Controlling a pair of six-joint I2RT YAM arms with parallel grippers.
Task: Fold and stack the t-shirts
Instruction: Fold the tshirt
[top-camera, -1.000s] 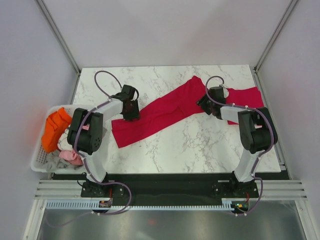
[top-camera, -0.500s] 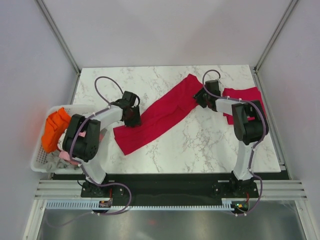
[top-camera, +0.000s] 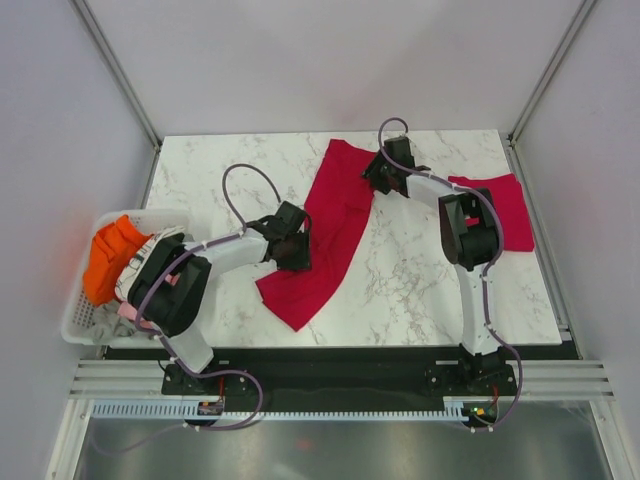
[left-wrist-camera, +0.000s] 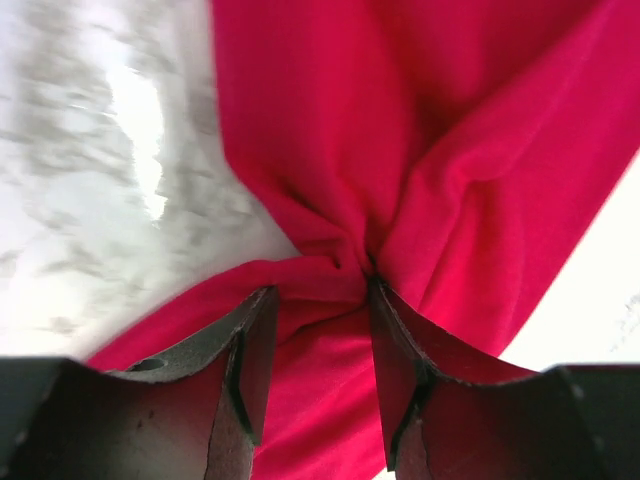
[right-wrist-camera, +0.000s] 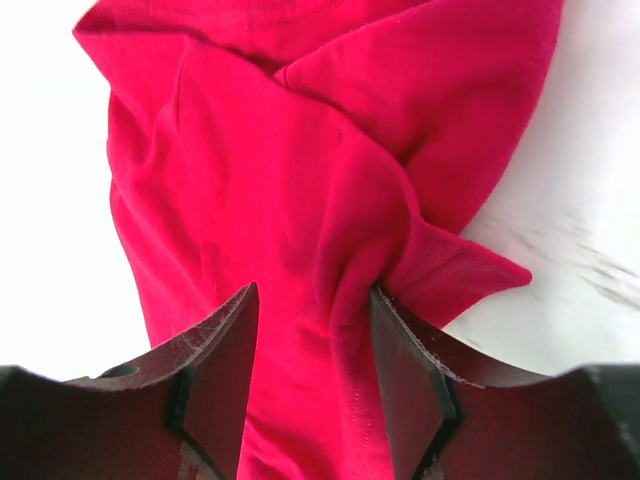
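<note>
Since a second ago the crimson-red soft-cloth t-shirt (top-camera: 330, 228) has swung from a shallow diagonal to a steep one. The left gripper (top-camera: 291, 250) went right and toward the bottom of the frame, the right gripper (top-camera: 384, 176) left and toward the top.

Top view: the shirt runs from upper centre down to lower centre-left across the white marble table (top-camera: 430, 285), strung between the two claws. Left claw is on its left edge low down, right claw on its right edge near the top. A second crimson-red t-shirt (top-camera: 507, 205) lies flat at the right edge, apart from the first; I can't tell if it's folded. A white plastic basket (top-camera: 78, 318) at the far left holds an orange cloth (top-camera: 112, 256) plus pink and grey bits.

Left wrist view: left gripper (left-wrist-camera: 320, 290) is narrow, with a pinch of shirt (left-wrist-camera: 460, 150) between the fingers and creases fanning out from the pinch. Bare table (left-wrist-camera: 100, 150) shows in the upper left.

Right wrist view: right gripper (right-wrist-camera: 314, 292) is about half open, with a ridge of shirt (right-wrist-camera: 250, 150) by its right finger and a loose corner sticking out to the right over the table (right-wrist-camera: 570, 230).

My read on progress: early. This shirt is only being repositioned and stretched, with a lengthwise fold in it and no stack visible. Spreading it flat, further folding and stacking are all left.
</note>
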